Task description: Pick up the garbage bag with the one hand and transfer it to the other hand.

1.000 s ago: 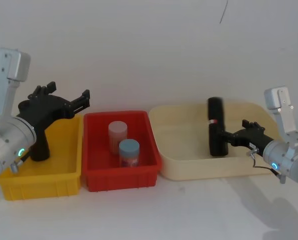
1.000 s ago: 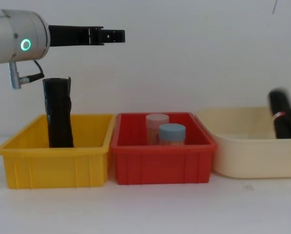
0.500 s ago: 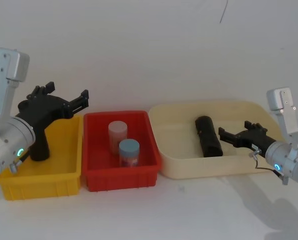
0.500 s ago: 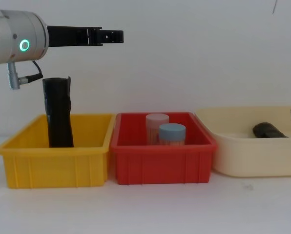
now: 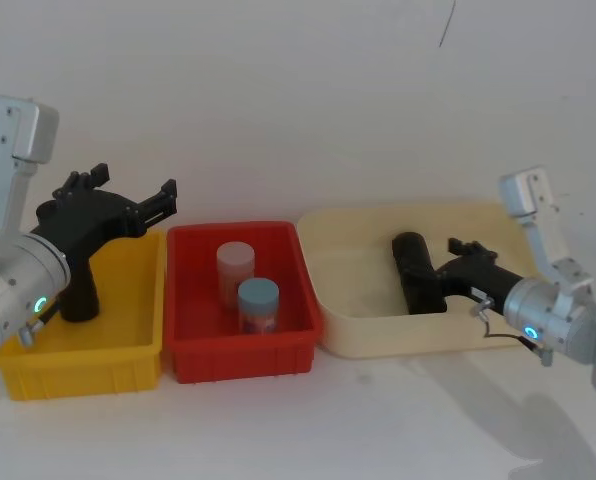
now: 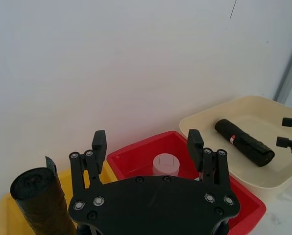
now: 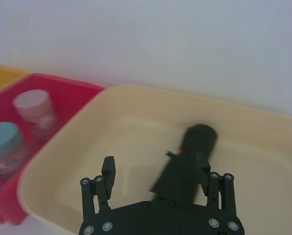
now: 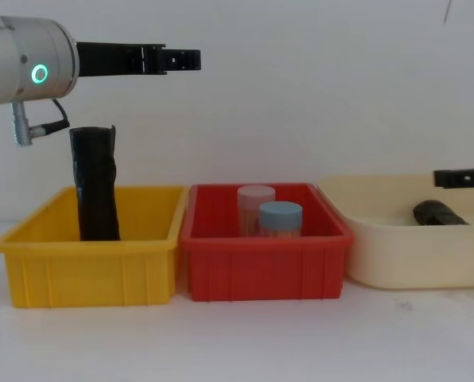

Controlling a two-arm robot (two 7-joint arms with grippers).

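The garbage bag (image 6: 244, 142), a smooth black cylindrical roll of plastic, is lying on its side in the rounded cream tub (image 5: 378, 338); a small red label mark is showing on it, too small to read. The right gripper (image 7: 155, 164) is hovering just above the roll with its 2 black fingers spread wide, gripping nothing. The left gripper (image 6: 146, 139) is hanging above the glossy yellow bin (image 5: 98, 365), near the crinkled black roll (image 8: 95, 191) standing in it, with its fingers likewise wide apart and empty.

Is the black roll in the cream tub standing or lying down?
Lying down. The garbage bag rests on its side on the cream tub's floor, under the right gripper.
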